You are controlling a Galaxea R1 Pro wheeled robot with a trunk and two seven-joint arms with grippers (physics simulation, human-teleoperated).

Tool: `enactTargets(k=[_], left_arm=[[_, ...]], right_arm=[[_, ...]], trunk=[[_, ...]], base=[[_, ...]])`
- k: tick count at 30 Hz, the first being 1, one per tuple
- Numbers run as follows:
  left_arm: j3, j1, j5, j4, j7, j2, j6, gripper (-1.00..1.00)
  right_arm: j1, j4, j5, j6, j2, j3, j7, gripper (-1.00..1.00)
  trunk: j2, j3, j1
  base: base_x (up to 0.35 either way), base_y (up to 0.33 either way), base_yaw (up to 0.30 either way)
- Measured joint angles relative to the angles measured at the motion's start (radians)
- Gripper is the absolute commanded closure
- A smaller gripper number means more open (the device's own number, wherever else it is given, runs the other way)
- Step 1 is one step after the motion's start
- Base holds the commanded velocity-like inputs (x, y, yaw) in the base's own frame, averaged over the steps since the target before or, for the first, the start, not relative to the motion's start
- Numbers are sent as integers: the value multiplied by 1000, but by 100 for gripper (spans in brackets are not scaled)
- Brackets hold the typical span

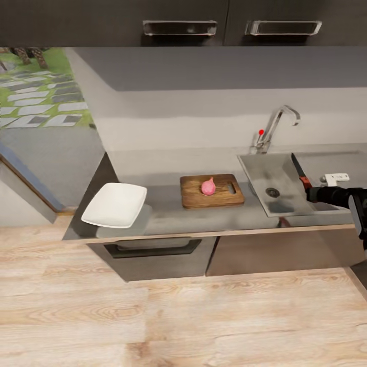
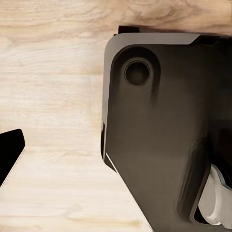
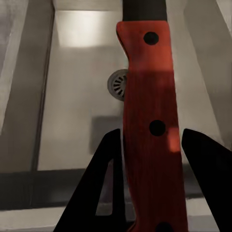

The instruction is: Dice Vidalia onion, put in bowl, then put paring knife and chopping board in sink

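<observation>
On the grey countertop [image 1: 168, 216] lies the dark brown chopping board [image 1: 196, 198] with a pink onion [image 1: 208, 186] on it, close to the slot handle. The empty white bowl [image 1: 115, 205] sits at the counter's left end, near the corner. My right gripper [image 1: 309, 188] hangs over the steel sink [image 1: 260, 171], shut on the paring knife [image 1: 297, 165]. The knife's dark blade points away from me. In the right wrist view the red handle [image 3: 150, 96] stands between both black fingers [image 3: 104, 164], with the round drain [image 3: 115, 84] below. One black finger [image 2: 9, 152] of the left gripper shows above the wooden floor.
The chrome faucet [image 1: 278, 125] with its red knob [image 1: 261, 132] rises behind the sink. Glossy black upper cabinets [image 1: 178, 20] hang above. A dark drawer front [image 1: 153, 250] sits under the counter. The robot's dark base [image 2: 159, 130] stands on the floor.
</observation>
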Motion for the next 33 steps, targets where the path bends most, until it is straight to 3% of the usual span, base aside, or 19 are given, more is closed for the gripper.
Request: enactTargets(k=[7, 11, 14, 15, 16, 17, 21, 24, 27, 30, 33], left_arm=[[0, 0, 0, 0, -1, -1, 0, -100], [0, -1, 0, 0, -1, -3, 0, -100], [0, 0, 0, 0, -1, -4, 1, -100], [0, -1, 0, 0, -1, -4, 2, -100], [-1, -1, 0, 1, -1, -5, 3, -100], [-1, 0, 0, 1, -1, -5, 4, -100], [-1, 0, 0, 0, -1, -14, 5, -100], [0, -1, 0, 1, -1, -22, 5, -100], [-1, 0, 0, 1, -1, -24, 6, -100], [-1, -1, 0, 1, 0, -25, 7, -100], [-1, -1, 0, 1, 0, -25, 8, -100]], right_arm=[[0, 1, 1, 0, -1, 0, 2, 100], [0, -6, 30, -2, -3, 21, 2, 100], [0, -12, 56, -20, -3, 68, 2, 100], [0, -15, 68, -33, -4, 99, 1, 100], [0, -32, 88, -55, -4, 164, -1, 100], [0, -49, 98, -63, -3, 188, -1, 100], [0, -199, 119, -65, 1, 232, -42, 100], [0, -310, 187, -54, 6, 271, -99, 100], [-1, -410, 298, -25, 20, 305, -160, 100], [0, -464, 396, -12, 58, 326, -225, 100], [0, -478, 489, -10, 106, 375, -260, 100]], trunk=[[0, 0, 0], [0, 0, 0], [0, 0, 0], [0, 0, 0], [0, 0, 0], [0, 0, 0], [0, 0, 0], [0, 0, 0], [0, 0, 0], [0, 0, 0], [0, 0, 0]], base=[[0, 316, 0], [0, 316, 0], [0, 310, 0], [0, 302, 0], [0, 301, 0], [0, 300, 0], [0, 211, 0], [0, 44, 0], [0, 13, 0], [0, 3, 0], [0, 1, 0]])
